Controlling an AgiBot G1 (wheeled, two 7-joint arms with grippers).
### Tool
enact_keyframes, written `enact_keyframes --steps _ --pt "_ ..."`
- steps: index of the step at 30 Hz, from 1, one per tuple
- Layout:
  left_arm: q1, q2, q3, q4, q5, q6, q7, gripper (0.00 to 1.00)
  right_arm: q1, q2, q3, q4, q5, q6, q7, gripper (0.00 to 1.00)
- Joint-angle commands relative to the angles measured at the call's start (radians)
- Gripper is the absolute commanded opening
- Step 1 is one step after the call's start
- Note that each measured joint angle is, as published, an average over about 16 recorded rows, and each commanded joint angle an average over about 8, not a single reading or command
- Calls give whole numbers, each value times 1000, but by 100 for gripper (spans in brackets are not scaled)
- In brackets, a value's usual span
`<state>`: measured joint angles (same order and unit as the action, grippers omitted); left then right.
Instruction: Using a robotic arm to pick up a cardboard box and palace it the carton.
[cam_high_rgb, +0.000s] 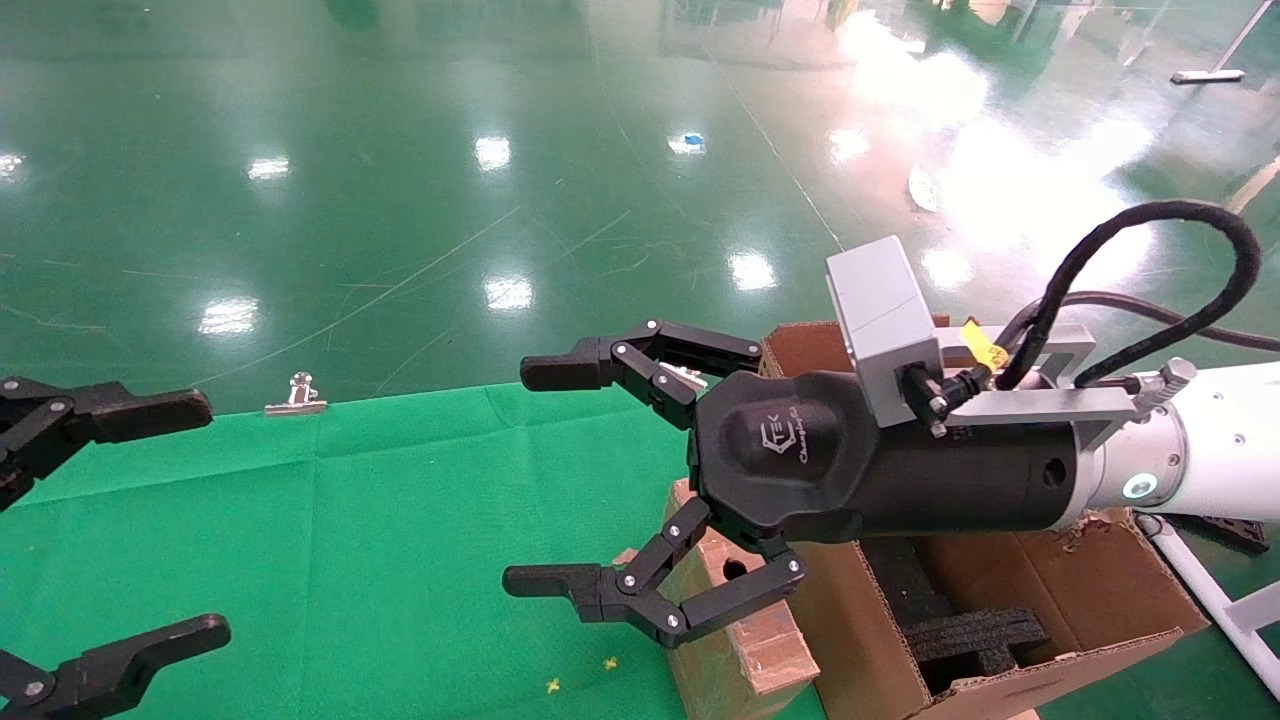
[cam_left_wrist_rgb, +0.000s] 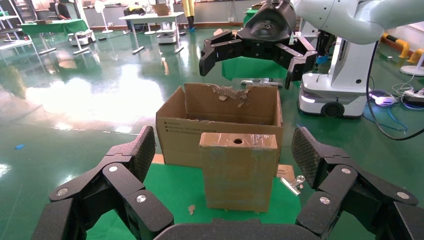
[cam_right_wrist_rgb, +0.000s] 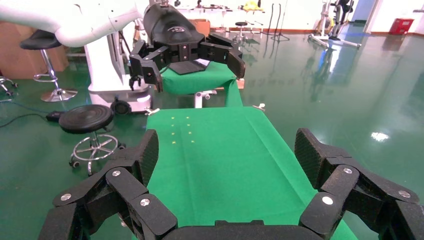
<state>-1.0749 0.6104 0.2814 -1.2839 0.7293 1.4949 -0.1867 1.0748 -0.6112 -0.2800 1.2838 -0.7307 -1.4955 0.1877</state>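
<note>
The small brown cardboard box (cam_high_rgb: 735, 640) with a round hole in its top stands upright on the green cloth, against the near side of the carton (cam_high_rgb: 1040, 590). In the left wrist view the box (cam_left_wrist_rgb: 239, 172) stands in front of the carton (cam_left_wrist_rgb: 220, 120). My right gripper (cam_high_rgb: 537, 476), on the white arm, is open and empty, hovering above the box and the carton's edge; it also shows in the left wrist view (cam_left_wrist_rgb: 255, 55). My left gripper (cam_high_rgb: 200, 518) is open and empty at the table's left, facing the box from a distance.
The table is covered by a green cloth (cam_high_rgb: 350, 520). A metal binder clip (cam_high_rgb: 295, 398) lies at its far edge. Black foam inserts (cam_high_rgb: 975, 635) sit inside the carton. A stool (cam_right_wrist_rgb: 86, 117) and a robot base (cam_left_wrist_rgb: 330, 95) stand on the floor around the table.
</note>
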Motion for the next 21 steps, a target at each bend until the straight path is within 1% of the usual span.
enact_keyframes --steps 1,15,18,21 --pt "0 0 0 0 0 0 0 100 0 0 0 0 0 0 0 100" --pt "0 1 -2 0 1 0 -1 100 0 2 -5 3 -10 1 4 100" --pt "0 0 -2 1 1 0 -1 100 5 4 -18 18 -36 3 13 100" --pt "0 0 -1 1 1 0 -1 100 23 3 -45 42 -89 -3 24 100"
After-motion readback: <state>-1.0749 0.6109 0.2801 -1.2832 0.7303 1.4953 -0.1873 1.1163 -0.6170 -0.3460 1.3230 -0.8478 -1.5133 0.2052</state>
